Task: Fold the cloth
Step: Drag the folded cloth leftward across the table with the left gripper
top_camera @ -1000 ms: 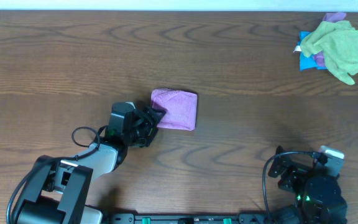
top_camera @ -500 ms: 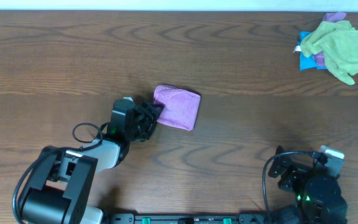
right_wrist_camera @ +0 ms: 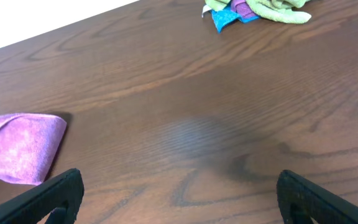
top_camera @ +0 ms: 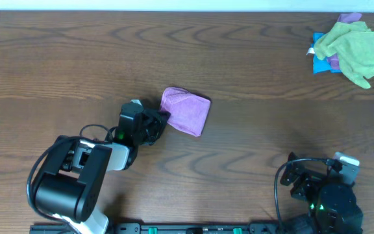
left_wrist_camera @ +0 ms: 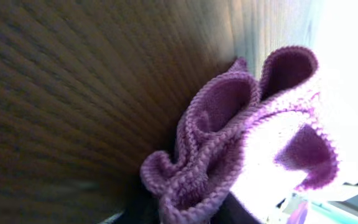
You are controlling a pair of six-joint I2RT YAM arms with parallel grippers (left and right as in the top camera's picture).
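Observation:
The cloth (top_camera: 187, 112) is a lilac terry towel, folded into a small bundle on the wooden table (top_camera: 252, 71) left of centre. My left gripper (top_camera: 162, 121) sits at its lower left edge and is shut on the cloth. In the left wrist view the cloth (left_wrist_camera: 229, 130) bunches up in looped folds that run down into my left gripper (left_wrist_camera: 185, 216) at the bottom edge. My right gripper (right_wrist_camera: 179, 190) is open and empty, high over bare wood near the front right. The cloth (right_wrist_camera: 20, 146) lies far to its left.
A pile of other cloths (top_camera: 352, 45), yellow-green on top of blue and purple ones, lies at the far right back corner, also seen as the pile (right_wrist_camera: 260, 9) in the right wrist view. The right arm (top_camera: 320, 192) rests at the front right edge.
My left gripper has closed on the cloth's left edge. The cloth has shifted slightly right and turned a little. The right arm has stayed still.

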